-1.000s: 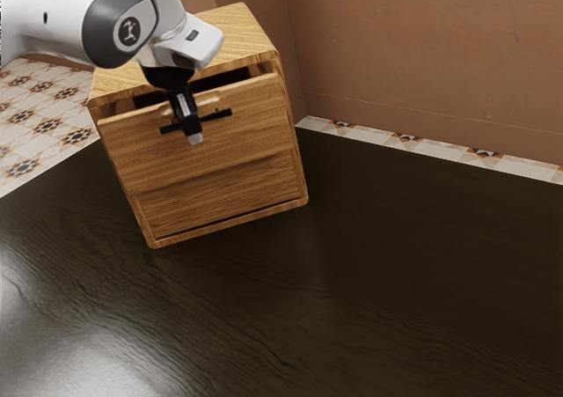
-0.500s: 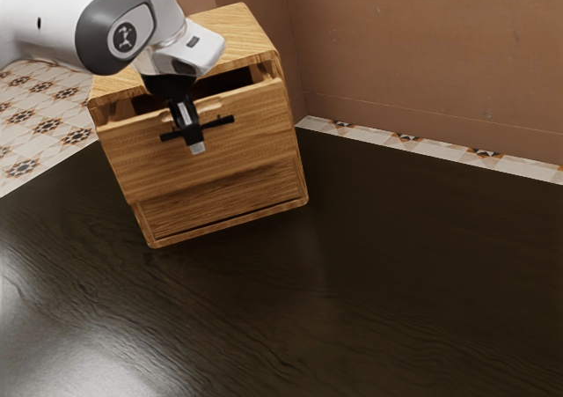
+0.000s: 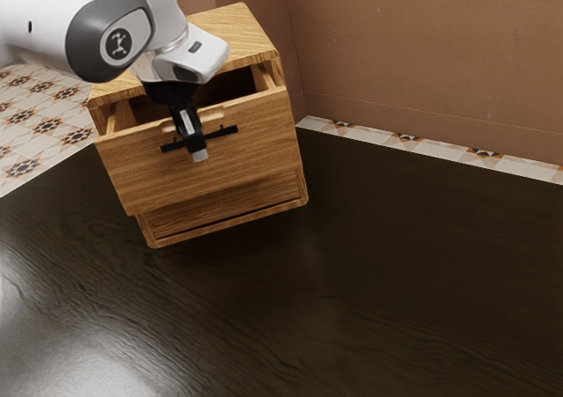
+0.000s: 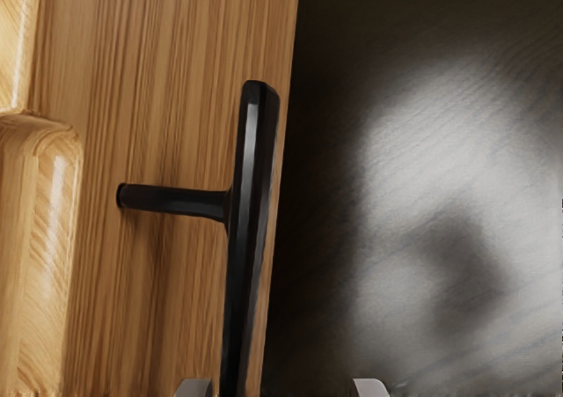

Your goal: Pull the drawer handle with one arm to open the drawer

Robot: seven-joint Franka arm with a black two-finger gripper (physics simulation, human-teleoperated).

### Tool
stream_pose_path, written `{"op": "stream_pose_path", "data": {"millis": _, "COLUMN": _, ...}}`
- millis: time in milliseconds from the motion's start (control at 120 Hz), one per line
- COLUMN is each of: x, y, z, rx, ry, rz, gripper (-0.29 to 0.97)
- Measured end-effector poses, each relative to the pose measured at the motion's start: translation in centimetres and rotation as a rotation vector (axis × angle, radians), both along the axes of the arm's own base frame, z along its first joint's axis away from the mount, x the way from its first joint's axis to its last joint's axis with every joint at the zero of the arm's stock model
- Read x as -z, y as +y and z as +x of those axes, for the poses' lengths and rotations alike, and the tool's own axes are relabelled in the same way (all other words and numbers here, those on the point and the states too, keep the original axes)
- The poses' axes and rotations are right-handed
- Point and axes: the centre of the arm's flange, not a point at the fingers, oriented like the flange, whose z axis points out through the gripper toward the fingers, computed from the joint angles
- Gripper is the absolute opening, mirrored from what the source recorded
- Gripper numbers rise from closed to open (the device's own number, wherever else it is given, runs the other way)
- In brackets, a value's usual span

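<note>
Two drawers in one wooden cabinet (image 3: 230, 29), set at the far corner of a dark table (image 3: 369, 291), close to the brown wall (image 3: 422, 45). Upper drawer (image 3: 246, 164) partly out of its bay: front panel standing forward of the cabinet's front edge and overhanging the lower drawer (image 3: 230, 205), with a dark gap open behind its top edge. Lower drawer flush with the frame.

Handle (image 3: 222, 134): a straight black bar on a short post, mounted across the upper drawer's face, slightly tilted, held off the wood.

Arm (image 3: 84, 18) at the exterior view's upper left, above the cabinet top. Gripper (image 3: 195, 144) pointing down past the drawer's top edge to the handle.

Fingers apart, straddling the bar. Wrist view: one pale fingertip (image 4: 195, 386) just beside the bar, the other well apart from it, hence not clamped. Panel's bottom edge running alongside the bar, dark table beyond.

Room for travel: a wide stretch of table in front of the drawer face, toward the exterior view's lower edge and right. Patterned floor tiles (image 3: 35, 124) past the table's edge at the exterior view's left. Wall close behind the cabinet.
</note>
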Motion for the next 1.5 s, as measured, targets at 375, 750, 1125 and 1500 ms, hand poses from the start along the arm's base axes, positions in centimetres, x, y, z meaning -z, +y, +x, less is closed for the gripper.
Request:
{"op": "stream_pose_path", "data": {"millis": 375, "x": 0.0, "y": -1.3, "z": -1.5, "rx": -0.003, "ry": -0.006, "rz": -0.010, "gripper": 0.10}}
{"op": "stream_pose_path", "data": {"millis": 750, "x": -0.3, "y": -4.1, "z": -3.5, "rx": 0.012, "ry": -0.014, "rz": -0.018, "gripper": 0.11}}
{"op": "stream_pose_path", "data": {"millis": 1125, "x": -0.1, "y": -6.4, "z": -5.4, "rx": 0.016, "ry": -0.019, "rz": -0.018, "gripper": 0.08}}
{"op": "stream_pose_path", "data": {"millis": 1500, "x": -0.5, "y": -8.6, "z": -7.3, "rx": 0.016, "ry": -0.033, "rz": -0.013, "gripper": 0.10}}
